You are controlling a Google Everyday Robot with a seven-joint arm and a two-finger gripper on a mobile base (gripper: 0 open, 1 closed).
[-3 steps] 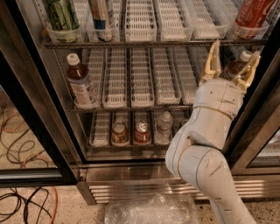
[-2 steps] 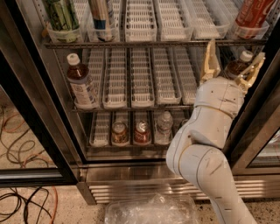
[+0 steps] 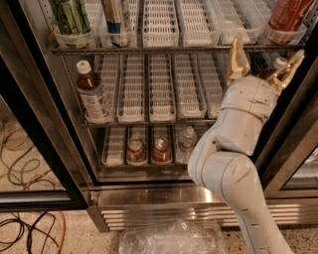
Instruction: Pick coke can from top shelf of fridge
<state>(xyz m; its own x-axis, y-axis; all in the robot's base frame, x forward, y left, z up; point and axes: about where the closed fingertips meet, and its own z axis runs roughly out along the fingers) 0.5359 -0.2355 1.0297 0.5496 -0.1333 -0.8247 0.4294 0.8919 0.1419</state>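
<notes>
Lying nearest, at bottom centre, is crumpled clear plastic [image 3: 169, 239], with cables [image 3: 22, 225] at lower left. A white arm [image 3: 233, 163] rises to the gripper [image 3: 269, 45] at right of centre, its tan fingers spread wide. A white-capped brown bottle [image 3: 276, 67] shows between them. Above, in the upper right corner, the coke can [image 3: 289, 14] stands on the top shelf [image 3: 164, 50] of the fridge [image 3: 149, 206]. It is red with white script, and its top is cut off.

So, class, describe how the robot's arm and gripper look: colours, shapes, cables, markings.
The arm is smooth and off-white, built of rounded, bulbous segments; no cables show. The gripper, inside the fridge below the right end of the top shelf, has two tan, tapering fingers.
</notes>
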